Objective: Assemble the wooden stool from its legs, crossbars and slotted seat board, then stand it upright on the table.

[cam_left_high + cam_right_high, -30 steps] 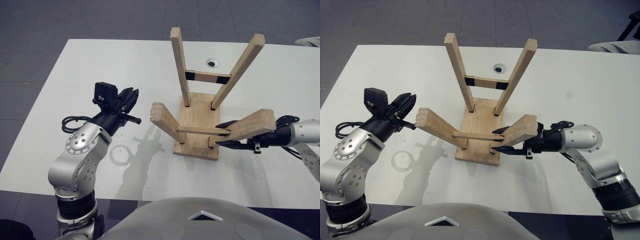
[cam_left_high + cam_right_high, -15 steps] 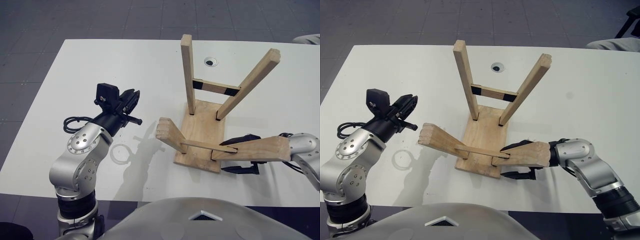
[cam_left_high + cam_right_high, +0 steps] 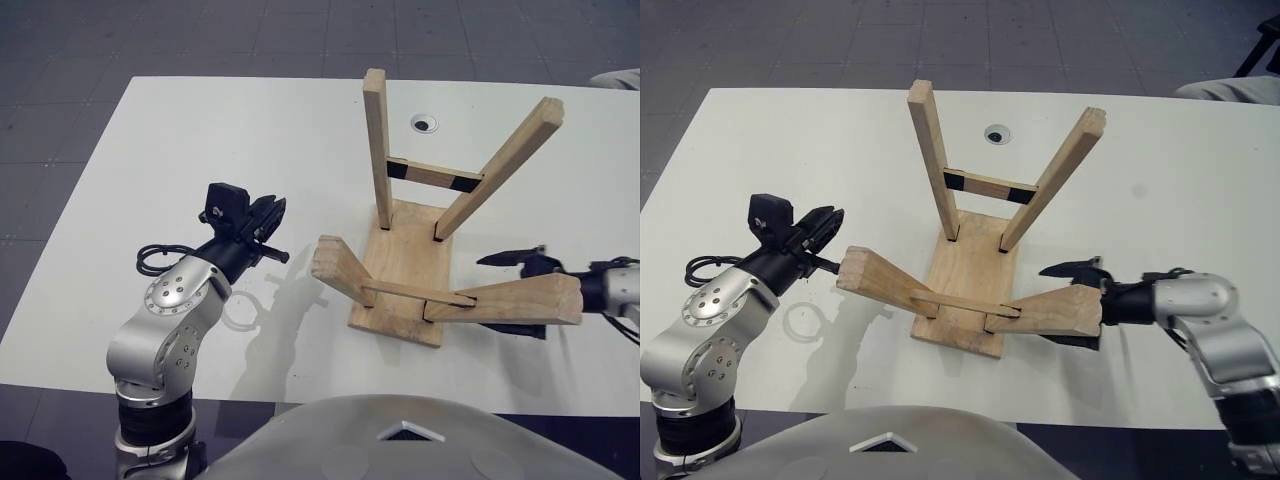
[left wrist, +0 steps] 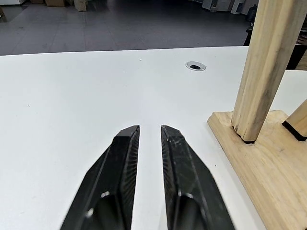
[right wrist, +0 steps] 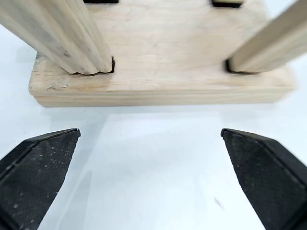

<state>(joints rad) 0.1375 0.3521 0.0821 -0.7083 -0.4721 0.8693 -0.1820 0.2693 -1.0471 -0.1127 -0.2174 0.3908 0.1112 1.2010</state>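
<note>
The stool lies upside down: its seat board (image 3: 402, 248) is flat on the white table. Two far legs (image 3: 377, 150) stand upright in their slots, joined by a crossbar (image 3: 430, 178) with black ends. The near pair leans low towards me: a left leg (image 3: 338, 268), a right leg (image 3: 512, 300) and a thin crossbar (image 3: 410, 292) between them. My right gripper (image 3: 1078, 304) is open, one finger above and one below the right leg's free end, not pressing it. In the right wrist view the fingertips (image 5: 43, 158) stand wide apart before the board's edge (image 5: 158, 91). My left gripper (image 3: 268, 215) is shut and empty, left of the stool.
A round cable hole (image 3: 424, 124) sits in the table behind the stool. A black cable (image 3: 155, 260) loops beside my left arm. The table's front edge (image 3: 300, 395) runs close below the stool; bare tabletop (image 3: 200, 140) spreads to the left.
The right gripper has let go of the near right leg, opened and drawn back to the right. The whole stool slid towards me. The left arm shifted slightly towards the stool.
</note>
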